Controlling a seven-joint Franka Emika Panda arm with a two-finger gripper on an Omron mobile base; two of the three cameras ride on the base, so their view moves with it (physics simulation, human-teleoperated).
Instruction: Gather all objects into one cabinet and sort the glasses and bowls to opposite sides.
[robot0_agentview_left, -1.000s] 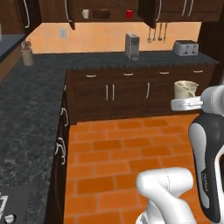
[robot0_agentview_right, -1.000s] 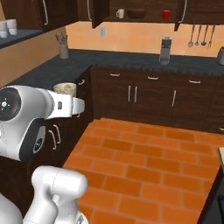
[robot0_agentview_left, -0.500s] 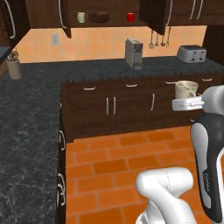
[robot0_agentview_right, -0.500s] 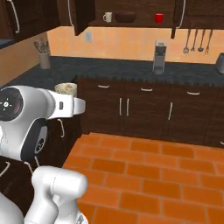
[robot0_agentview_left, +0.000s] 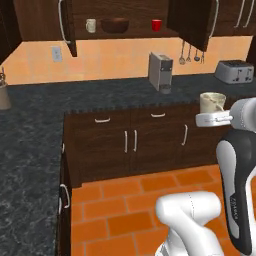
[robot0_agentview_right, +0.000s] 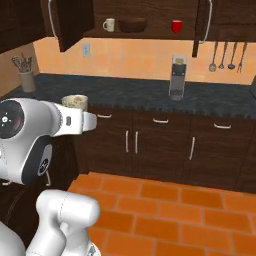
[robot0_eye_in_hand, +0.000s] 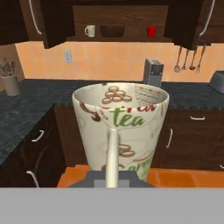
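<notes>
Cream mug (robot0_eye_in_hand: 120, 131) printed "tea" is riding clamped in the jaws, held well below the open cabinet (robot0_agentview_left: 70, 25) where another mug (robot0_agentview_left: 90, 25), the bowl (robot0_agentview_left: 114, 25) and red cup (robot0_agentview_left: 156, 24) are sitting. Delivery step: next calls for approaching and lifting shelfward.

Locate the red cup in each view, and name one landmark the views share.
Left base view: the red cup stands on the open cabinet shelf at top centre, right of the bowl.
Right base view: the cup is at top right of centre, again right of the bowl.
Hand view: the cup is at top, right of centre, above the held mug.
Shared landmark: the bowl.
</notes>
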